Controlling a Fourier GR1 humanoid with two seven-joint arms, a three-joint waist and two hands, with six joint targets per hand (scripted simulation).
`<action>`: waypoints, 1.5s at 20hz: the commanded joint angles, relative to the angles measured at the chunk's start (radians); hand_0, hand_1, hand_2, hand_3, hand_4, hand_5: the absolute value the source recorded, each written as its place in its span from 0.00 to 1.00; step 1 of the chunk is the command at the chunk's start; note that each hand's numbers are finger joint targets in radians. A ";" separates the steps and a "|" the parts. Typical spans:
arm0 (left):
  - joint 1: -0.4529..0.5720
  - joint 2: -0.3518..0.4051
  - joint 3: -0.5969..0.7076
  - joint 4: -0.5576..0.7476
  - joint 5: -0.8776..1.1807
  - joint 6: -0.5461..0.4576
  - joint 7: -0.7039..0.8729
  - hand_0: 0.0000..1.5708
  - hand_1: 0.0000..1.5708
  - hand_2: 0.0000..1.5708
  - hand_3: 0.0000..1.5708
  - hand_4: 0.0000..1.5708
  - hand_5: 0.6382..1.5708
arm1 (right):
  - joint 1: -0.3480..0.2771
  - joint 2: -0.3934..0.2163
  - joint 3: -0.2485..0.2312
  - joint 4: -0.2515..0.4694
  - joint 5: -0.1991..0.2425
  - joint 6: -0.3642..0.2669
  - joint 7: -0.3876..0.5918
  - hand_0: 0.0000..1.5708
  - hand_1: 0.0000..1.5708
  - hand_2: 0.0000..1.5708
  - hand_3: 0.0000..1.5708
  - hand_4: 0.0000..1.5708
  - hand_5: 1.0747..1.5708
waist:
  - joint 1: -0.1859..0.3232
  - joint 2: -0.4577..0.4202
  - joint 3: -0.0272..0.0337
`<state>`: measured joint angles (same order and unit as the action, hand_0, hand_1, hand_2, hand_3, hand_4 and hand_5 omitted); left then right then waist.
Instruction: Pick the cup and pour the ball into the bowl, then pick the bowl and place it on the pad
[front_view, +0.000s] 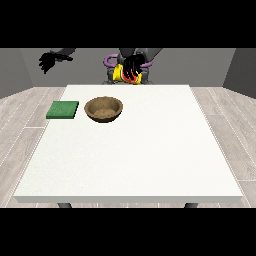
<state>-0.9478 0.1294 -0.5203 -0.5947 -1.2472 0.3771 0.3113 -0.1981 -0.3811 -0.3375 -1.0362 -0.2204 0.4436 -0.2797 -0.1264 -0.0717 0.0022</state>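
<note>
A yellow cup with red markings (120, 73) is held in the air over the table's far edge, with the hand at the view's right (134, 66) curled round it. The cup looks tilted, and no ball shows in it or anywhere else. The brown wooden bowl (103, 109) stands on the table, nearer the camera and a little left of the cup. A green square pad (62, 110) lies flat just left of the bowl, near the table's left edge. The hand at the view's left (48, 61) hangs raised beyond the table's far left corner, fingers relaxed, holding nothing.
The large white table (150, 150) spreads towards the camera, its front edge low in the view. The robot's body (131, 55) stands behind the far edge. Grey plank floor surrounds the table.
</note>
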 joint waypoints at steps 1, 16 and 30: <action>-0.062 -0.060 -0.114 0.031 -0.140 -0.108 0.055 0.95 0.95 1.00 1.00 1.00 0.41 | -0.026 -0.024 -0.019 0.031 -0.020 0.030 -0.013 0.00 0.00 0.00 0.00 0.00 1.00 | -0.014 0.025 0.0000; -0.094 -0.080 -0.291 0.063 -0.445 -0.322 0.012 0.92 0.92 1.00 1.00 0.97 0.53 | -0.047 0.024 0.015 0.020 -0.009 -0.037 0.089 0.00 0.00 0.00 0.00 0.00 1.00 | 0.015 -0.011 -0.0024; 0.212 -0.128 0.403 -0.330 0.534 0.153 -0.058 0.00 0.00 0.00 0.00 0.27 0.99 | -0.087 0.068 -0.017 0.010 -0.028 -0.103 0.040 0.00 0.00 0.00 0.00 0.23 0.99 | 0.149 0.175 -0.0292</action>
<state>-0.8315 0.0169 -0.2289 -0.8256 -0.9725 0.4499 0.3207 -0.2519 -0.3418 -0.3650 -1.0106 -0.2490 0.3603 -0.2326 0.0214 0.0243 -0.0193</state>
